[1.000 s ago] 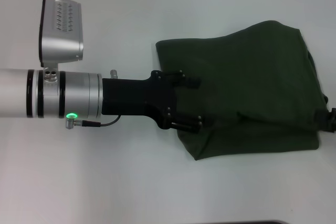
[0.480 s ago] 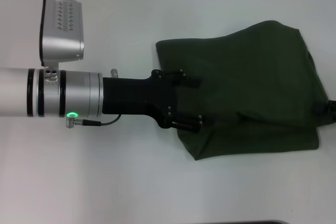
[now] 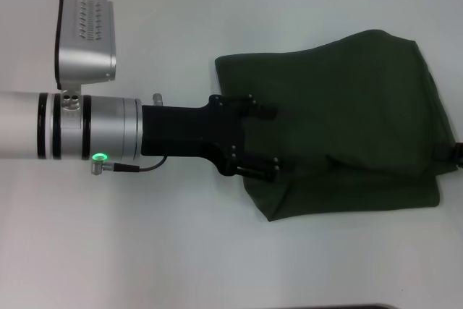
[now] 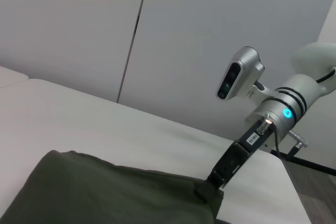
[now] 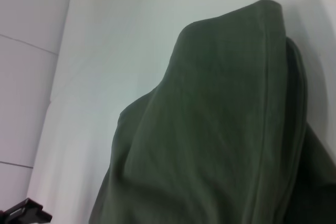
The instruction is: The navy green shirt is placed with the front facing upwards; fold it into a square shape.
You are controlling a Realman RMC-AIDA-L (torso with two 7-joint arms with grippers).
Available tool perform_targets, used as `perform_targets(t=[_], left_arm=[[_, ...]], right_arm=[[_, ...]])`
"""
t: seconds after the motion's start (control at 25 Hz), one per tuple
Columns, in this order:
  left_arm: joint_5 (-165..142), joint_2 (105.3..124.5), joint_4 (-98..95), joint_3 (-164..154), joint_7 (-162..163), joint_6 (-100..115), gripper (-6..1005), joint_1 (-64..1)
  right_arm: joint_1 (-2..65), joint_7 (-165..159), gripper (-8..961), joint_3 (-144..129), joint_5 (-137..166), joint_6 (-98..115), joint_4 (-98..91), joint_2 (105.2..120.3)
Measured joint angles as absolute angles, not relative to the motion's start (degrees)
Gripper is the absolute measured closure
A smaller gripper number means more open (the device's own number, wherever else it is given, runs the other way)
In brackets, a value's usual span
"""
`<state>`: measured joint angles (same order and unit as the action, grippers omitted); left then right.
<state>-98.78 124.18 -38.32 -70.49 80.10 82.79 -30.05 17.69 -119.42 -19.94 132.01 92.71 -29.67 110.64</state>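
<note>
While the navy green shirt (image 3: 340, 121) lies folded and rumpled on the white surface (image 3: 217, 251), bare surface rings it. Left gripper (image 3: 271, 142) rests on its near edge, fingers apart. Right gripper (image 3: 457, 157) at the shirt's far edge; finger state unclear.

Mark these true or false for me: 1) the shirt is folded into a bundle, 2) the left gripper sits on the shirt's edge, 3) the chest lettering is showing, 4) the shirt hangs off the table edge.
1) True: the navy green shirt lies folded over itself on the white table.
2) True: the left gripper sits over the shirt's left edge.
3) False: only plain green cloth shows, with no lettering visible.
4) False: in the head view the shirt lies wholly on the tabletop.
</note>
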Motion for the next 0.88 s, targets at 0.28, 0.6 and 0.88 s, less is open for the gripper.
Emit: perform_targets(t=[0.28, 0.6, 0.88], left_arm=[[-98.8, 124.23, -38.3, -70.5, 80.3, 82.7, 47, -30.6], [-98.8, 124.28, -38.3, -70.5, 80.6, 82.7, 47, -31.1], [-98.7, 124.28, -38.2, -70.5, 80.7, 82.8, 47, -31.6]], right_arm=[[18.2, -118.6, 918, -18.6, 131.8, 96.6, -30.2, 110.63], [20.5, -118.1, 919, -18.0, 131.7, 100.4, -30.4, 110.54], [21.1, -118.2, 919, -17.8, 129.6, 103.8, -32.7, 110.34]])
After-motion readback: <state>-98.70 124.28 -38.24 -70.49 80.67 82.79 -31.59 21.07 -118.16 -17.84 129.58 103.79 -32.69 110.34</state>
